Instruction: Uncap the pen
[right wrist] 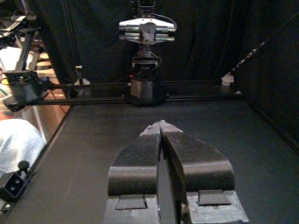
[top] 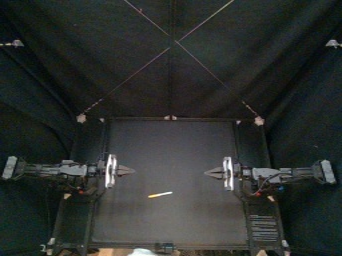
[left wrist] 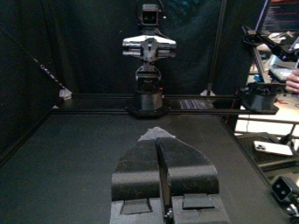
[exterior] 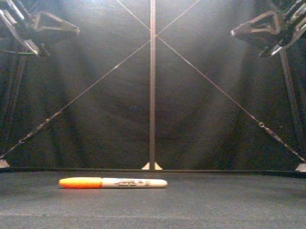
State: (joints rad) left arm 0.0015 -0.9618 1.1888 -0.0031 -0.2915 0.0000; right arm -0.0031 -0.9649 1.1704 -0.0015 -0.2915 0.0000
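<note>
ALOHA booth: a white marker pen lies flat on the black table, centre, twd the near edge. Its long axis runs left-right, w/ the orange cap at the left end. The left gripper and right gripper hang farther back, jaws pressed together, empty. The left looks slightly nearer.

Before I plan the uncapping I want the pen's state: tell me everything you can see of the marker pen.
The marker pen lies flat on the black table, near its middle, lengthwise across the front view. Its orange cap is on, at that view's left end; the barrel is pale with dark print. Only the table touches it.
</note>
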